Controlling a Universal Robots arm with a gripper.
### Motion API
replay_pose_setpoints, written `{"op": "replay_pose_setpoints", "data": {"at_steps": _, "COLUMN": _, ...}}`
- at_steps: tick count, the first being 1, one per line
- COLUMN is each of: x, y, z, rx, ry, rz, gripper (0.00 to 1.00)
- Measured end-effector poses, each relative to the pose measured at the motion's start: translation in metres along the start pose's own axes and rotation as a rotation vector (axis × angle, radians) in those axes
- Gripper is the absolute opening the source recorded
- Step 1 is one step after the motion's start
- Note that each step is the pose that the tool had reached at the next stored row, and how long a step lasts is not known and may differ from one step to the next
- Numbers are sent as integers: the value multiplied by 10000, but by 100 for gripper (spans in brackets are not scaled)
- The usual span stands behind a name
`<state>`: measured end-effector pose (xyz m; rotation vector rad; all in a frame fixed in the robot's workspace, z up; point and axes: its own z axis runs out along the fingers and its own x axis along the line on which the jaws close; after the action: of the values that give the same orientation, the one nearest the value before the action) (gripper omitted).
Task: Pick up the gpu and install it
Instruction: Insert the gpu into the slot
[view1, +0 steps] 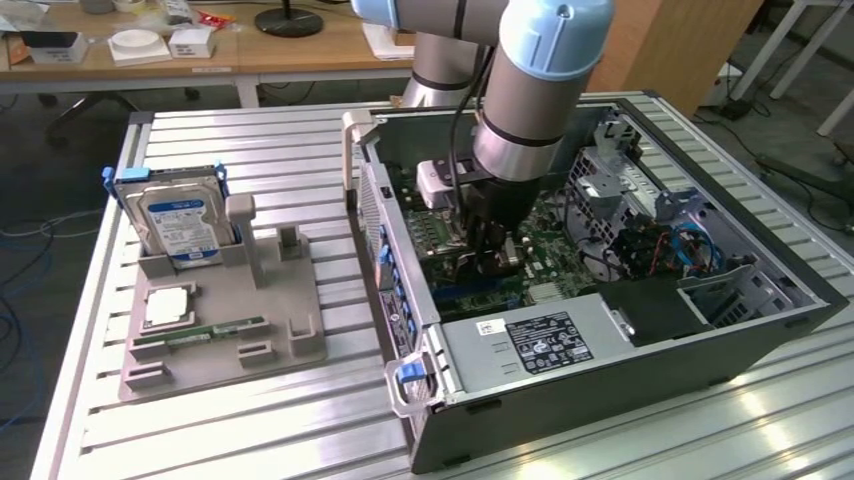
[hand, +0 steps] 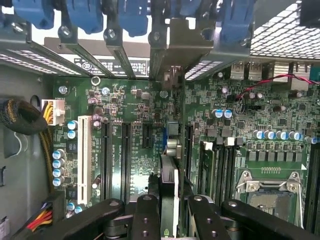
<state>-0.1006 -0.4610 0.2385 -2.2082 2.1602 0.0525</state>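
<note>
**GPU held edge-on above the motherboard – seating step in hand**

I have the gripper (hand: 167, 207) down inside the open computer case (view1: 747, 345), and in the wrist view its fingers (hand: 145, 215) are partly closed on the gpu (hand: 169, 175). I see the card edge-on, as a thin upright strip between the two fingers, with its silvery bracket (hand: 182, 42) reaching toward the rear wall of the case, among the blue slot latches (hand: 127, 15). In the exterior view the arm (view1: 534, 90) hides the card, so from there I cannot tell how low it is.

So the picking is done – I judge that I am now in the installing step, with the card standing over the green motherboard (hand: 125, 115) near the long expansion slots (hand: 106, 160). Whether its lower edge already touches a slot, I cannot tell.

The next move, in my judgement, calls for a straight descent with the card kept upright and in line with the slot, and the bracket must meet its opening at the rear wall. The grey parts tray (view1: 220, 330) with the hard drive (view1: 180, 225) stands well apart, outside the case.
</note>
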Motion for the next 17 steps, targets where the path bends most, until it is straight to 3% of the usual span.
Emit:
{"op": "replay_pose_setpoints", "data": {"at_steps": 4, "x": 4, "y": 1, "z": -14, "rx": -5, "ry": 32, "rz": 4, "gripper": 26}}
{"op": "replay_pose_setpoints", "data": {"at_steps": 17, "x": 5, "y": 0, "z": -45, "rx": -7, "ry": 34, "rz": 5, "gripper": 26}}
